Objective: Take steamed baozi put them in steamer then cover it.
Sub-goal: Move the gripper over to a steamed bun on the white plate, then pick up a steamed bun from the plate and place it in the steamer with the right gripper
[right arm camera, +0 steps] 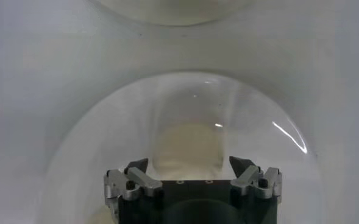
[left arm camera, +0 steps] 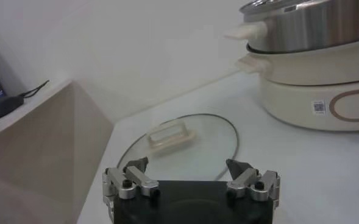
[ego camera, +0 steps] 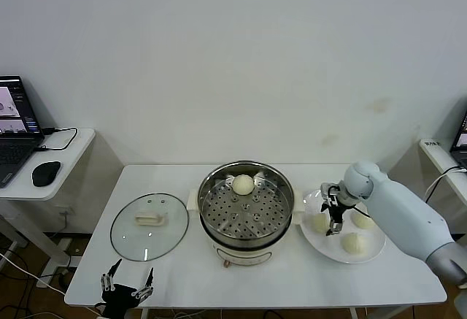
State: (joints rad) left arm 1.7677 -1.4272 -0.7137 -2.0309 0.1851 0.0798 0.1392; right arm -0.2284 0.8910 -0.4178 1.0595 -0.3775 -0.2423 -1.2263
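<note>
One baozi (ego camera: pixel 243 185) lies at the back of the steamer (ego camera: pixel 219 213), a shiny perforated basket on a cream pot. Three more baozi (ego camera: pixel 352 242) rest on a white plate (ego camera: pixel 368 255) to its right. My right gripper (ego camera: pixel 336 214) hangs open over the plate's left side. In the right wrist view its jaws stand wide on either side of a pale baozi (right arm camera: pixel 187 146), with a gap at each side. The cover (ego camera: pixel 149 225), a glass lid with a cream handle, lies flat left of the steamer. My left gripper (ego camera: pixel 128 287) waits open near the table's front left corner.
In the left wrist view the cover (left arm camera: pixel 179 143) lies just ahead of the left gripper (left arm camera: pixel 187 167), and the steamer (left arm camera: pixel 313 27) stands to its right. A side desk with a laptop (ego camera: pixel 11 133) and a mouse (ego camera: pixel 45 173) is at far left.
</note>
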